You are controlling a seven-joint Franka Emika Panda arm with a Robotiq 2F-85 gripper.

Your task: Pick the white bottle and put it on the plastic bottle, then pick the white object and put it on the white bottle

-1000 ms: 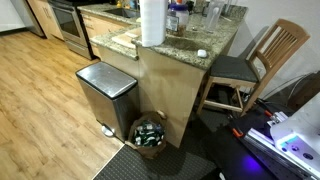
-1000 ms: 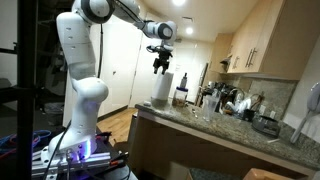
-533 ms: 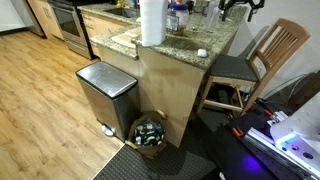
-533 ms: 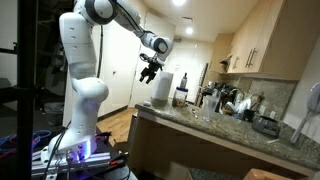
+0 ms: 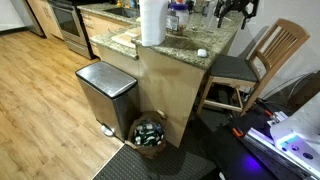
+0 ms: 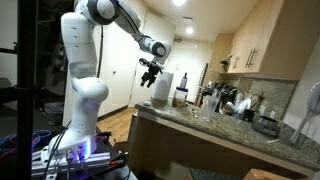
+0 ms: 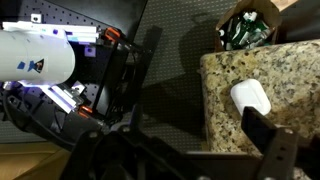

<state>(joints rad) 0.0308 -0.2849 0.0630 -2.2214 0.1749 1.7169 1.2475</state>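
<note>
The tiny white cap-like object [image 5: 201,53] lies on the granite counter [image 5: 180,45] near its front edge. In the wrist view it [image 7: 251,98] sits just ahead of my right finger. My gripper [image 5: 235,10] hangs open and empty above the counter's near corner. It also shows in an exterior view [image 6: 150,75] and in the wrist view [image 7: 185,150]. Several bottles [image 5: 176,14] stand at the back of the counter. I cannot tell the white bottle from the plastic one.
A big paper towel roll [image 5: 152,22] stands on the counter. Below are a steel trash can [image 5: 107,95] and a paper bag of green bottles [image 5: 150,132]. A wooden chair [image 5: 270,55] stands beside the counter. Kitchen items [image 6: 235,105] crowd the counter's far end.
My gripper has come down and swung toward the counter's edge. It entered the top of the exterior view and now sits lower. The white object has not moved.
</note>
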